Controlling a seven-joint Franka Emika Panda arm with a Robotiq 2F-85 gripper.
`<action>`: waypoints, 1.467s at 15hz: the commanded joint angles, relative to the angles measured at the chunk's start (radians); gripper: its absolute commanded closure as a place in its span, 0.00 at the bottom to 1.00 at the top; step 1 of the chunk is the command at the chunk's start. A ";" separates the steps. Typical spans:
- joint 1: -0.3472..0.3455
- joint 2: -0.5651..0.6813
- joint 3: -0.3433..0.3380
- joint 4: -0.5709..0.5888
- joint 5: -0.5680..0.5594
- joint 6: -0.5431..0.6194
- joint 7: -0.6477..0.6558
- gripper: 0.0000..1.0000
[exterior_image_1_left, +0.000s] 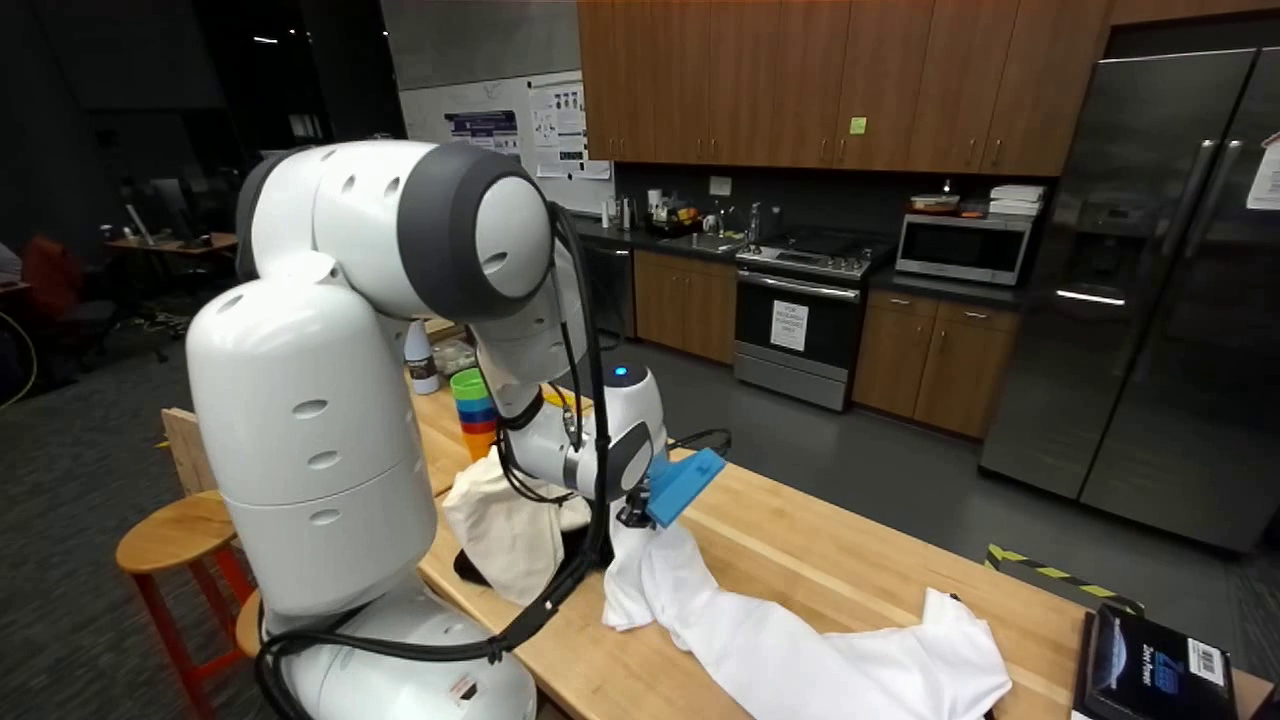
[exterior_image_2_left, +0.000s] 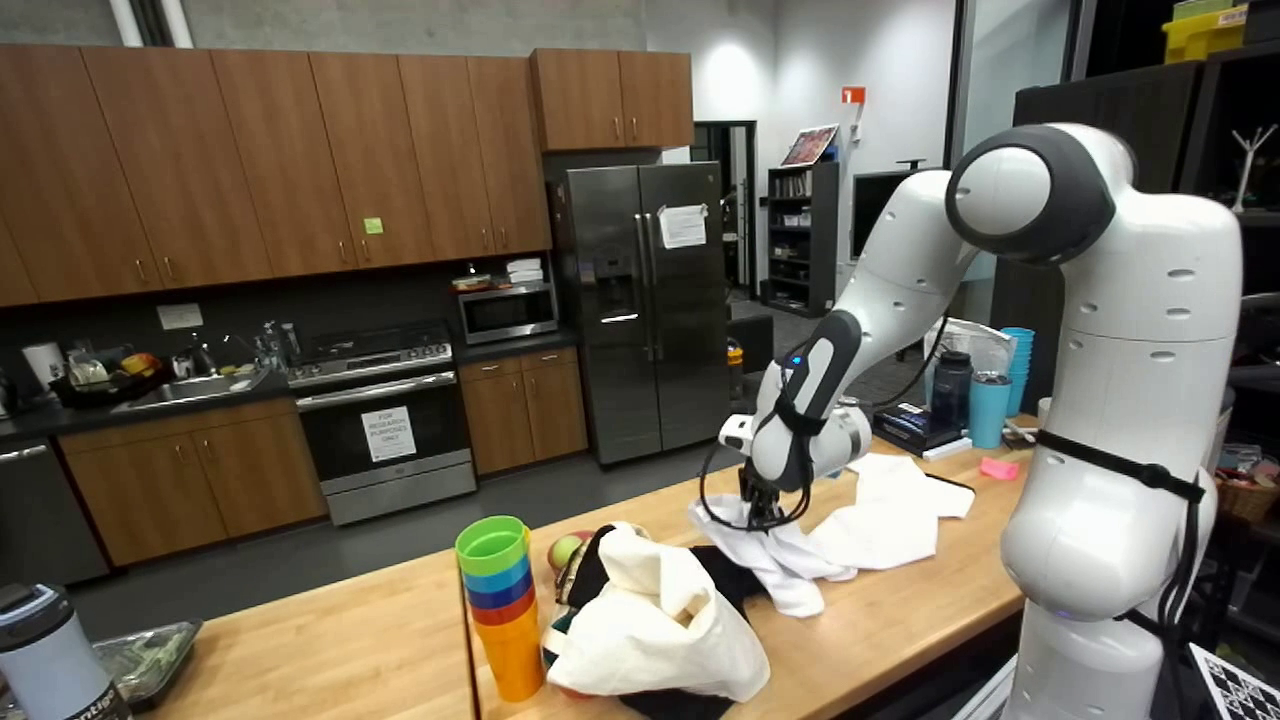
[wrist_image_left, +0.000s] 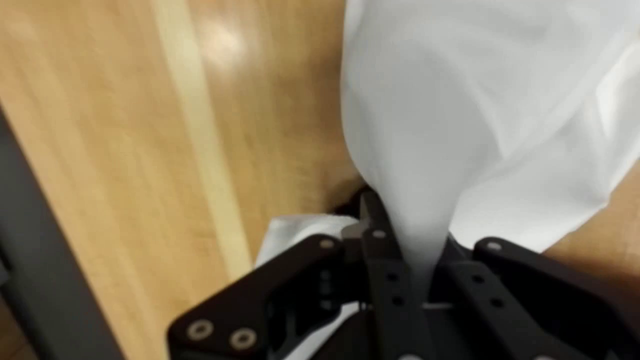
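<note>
A white cloth (exterior_image_1_left: 820, 650) lies crumpled along the wooden table, with a bunched end beneath the wrist. My gripper (wrist_image_left: 411, 225) is shut on a gathered fold of it; in the wrist view the fabric narrows into a pleat between the black fingers (wrist_image_left: 377, 240). The fingertips are partly covered by the fold. Both exterior views show the gripper (exterior_image_2_left: 762, 500) pointing down, low over the table, and the cloth (exterior_image_2_left: 885, 515) spreading away from it. A blue plate (exterior_image_1_left: 685, 487) sits on the wrist.
Beside the gripper lies a cream bag (exterior_image_2_left: 660, 620) over black fabric. Stacked coloured cups (exterior_image_2_left: 505, 610) stand by that bag. Farther along are a black box (exterior_image_1_left: 1160, 665), a dark bottle (exterior_image_2_left: 951, 392) and a blue tumbler (exterior_image_2_left: 989, 410). The table's edge runs close by.
</note>
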 joint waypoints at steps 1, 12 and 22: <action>-0.084 -0.110 -0.082 0.046 0.022 -0.027 -0.014 0.99; 0.052 -0.257 -0.127 0.114 0.169 -0.043 -0.093 0.99; 0.406 -0.385 -0.184 0.107 0.446 -0.171 -0.341 0.99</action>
